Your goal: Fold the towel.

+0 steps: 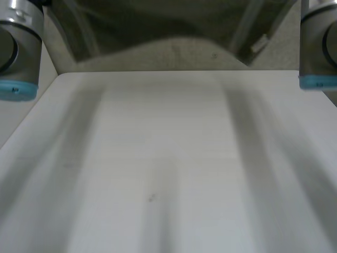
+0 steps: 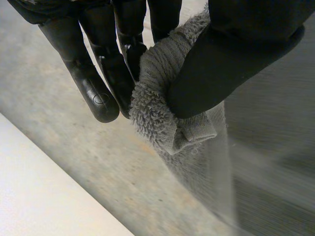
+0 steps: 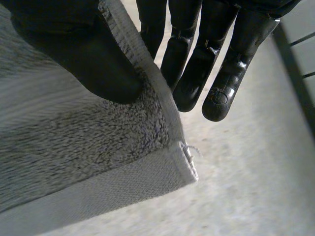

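Left wrist view: a bunched corner of the grey towel (image 2: 157, 103) is pinched between thumb and fingers of the left robot hand (image 2: 101, 78), beyond the counter (image 2: 39, 196) edge. A hemmed corner is likewise pinched by the right robot hand (image 3: 197, 69).

White table (image 1: 158, 158) with faint grain, grey speckled wall (image 1: 174, 55) beyond.

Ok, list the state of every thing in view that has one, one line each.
towel: held in the air, hanging from both hands, not lying on the table.
left hand: shut on the towel, its thumb pinching a bunched bit of the edge against the fingers.
right hand: shut on the towel, its thumb pressing the hemmed corner against the fingers.
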`<state>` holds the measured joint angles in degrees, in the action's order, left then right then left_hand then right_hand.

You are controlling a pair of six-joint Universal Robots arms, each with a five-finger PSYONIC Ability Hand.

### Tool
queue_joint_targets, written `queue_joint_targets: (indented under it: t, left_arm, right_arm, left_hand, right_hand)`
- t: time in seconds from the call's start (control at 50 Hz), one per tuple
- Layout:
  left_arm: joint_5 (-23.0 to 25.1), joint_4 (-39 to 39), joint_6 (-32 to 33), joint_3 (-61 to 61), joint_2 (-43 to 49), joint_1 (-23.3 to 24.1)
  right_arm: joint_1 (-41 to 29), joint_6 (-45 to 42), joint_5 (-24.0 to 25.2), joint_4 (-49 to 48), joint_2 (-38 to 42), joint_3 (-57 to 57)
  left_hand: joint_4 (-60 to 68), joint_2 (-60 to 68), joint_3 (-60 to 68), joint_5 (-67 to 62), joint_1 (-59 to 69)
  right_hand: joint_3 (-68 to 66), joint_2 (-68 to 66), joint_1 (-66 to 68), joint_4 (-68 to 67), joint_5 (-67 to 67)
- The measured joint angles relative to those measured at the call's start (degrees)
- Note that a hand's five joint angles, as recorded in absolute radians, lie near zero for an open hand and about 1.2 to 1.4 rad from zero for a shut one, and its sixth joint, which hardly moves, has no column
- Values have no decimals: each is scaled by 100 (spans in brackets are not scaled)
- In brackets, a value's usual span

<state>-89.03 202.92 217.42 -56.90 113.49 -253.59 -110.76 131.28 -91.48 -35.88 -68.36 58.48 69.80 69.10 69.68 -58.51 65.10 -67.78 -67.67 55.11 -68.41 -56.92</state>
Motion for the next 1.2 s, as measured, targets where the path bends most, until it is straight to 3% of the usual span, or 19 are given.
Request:
queue_joint_targets:
  t: [0.24,0.44,0.5,0.58,0.6,0.74,0.9,1.08,1.2]
  left_arm:
    - [507,7,5,-2458,157,-177]
    - [881,-57,286,-3701,669,-358]
    - [899,-204,653,-4065,706,-494]
    - [896,-416,998,-4298,558,-665]
    - [895,-602,1201,-4431,368,-788]
    - [898,-1096,1358,-4612,-243,-896]
    - [991,-1569,869,-4729,-908,-768]
    - [1281,-1725,-383,-4905,-1029,-514]
    - [1306,-1685,-715,-5023,-936,-370]
  right_arm:
    - [71,308,533,1140,-288,2239]
    - [57,338,653,2073,369,3098]
    - [55,365,651,2409,484,3298]
    - [54,428,645,2632,395,3377]
    - [54,479,642,2733,294,3391]
    - [59,926,651,3237,-483,3254]
    - [56,1142,653,3626,-1024,3032]
    - [40,1208,633,3742,-1220,2939]
    - [49,1393,618,3740,-1254,2826]
  left_hand:
    - [0,0,3,0,0]
    - [0,0,6,0,0]
    - [-229,-133,-215,23,0]
    - [-725,-657,-712,593,-184]
    - [-1548,-1539,-1531,1409,-1133]
    - [-3501,-3425,-3482,3377,-3049]
    - [-5478,-5412,-5470,5356,-5028]
    - [-5789,-5721,-5768,5622,-5288]
    - [-5786,-5714,-5768,5622,-5288]
  right_hand:
    - [-27,0,37,0,-27]
    - [-27,0,37,0,-27]
    - [-27,0,37,0,-27]
    - [-27,0,37,0,-28]
    - [-27,0,34,0,-28]
    - [-27,0,34,0,-27]
    - [-27,0,34,0,-27]
    - [-27,0,34,0,-27]
    - [-27,0,34,0,-27]
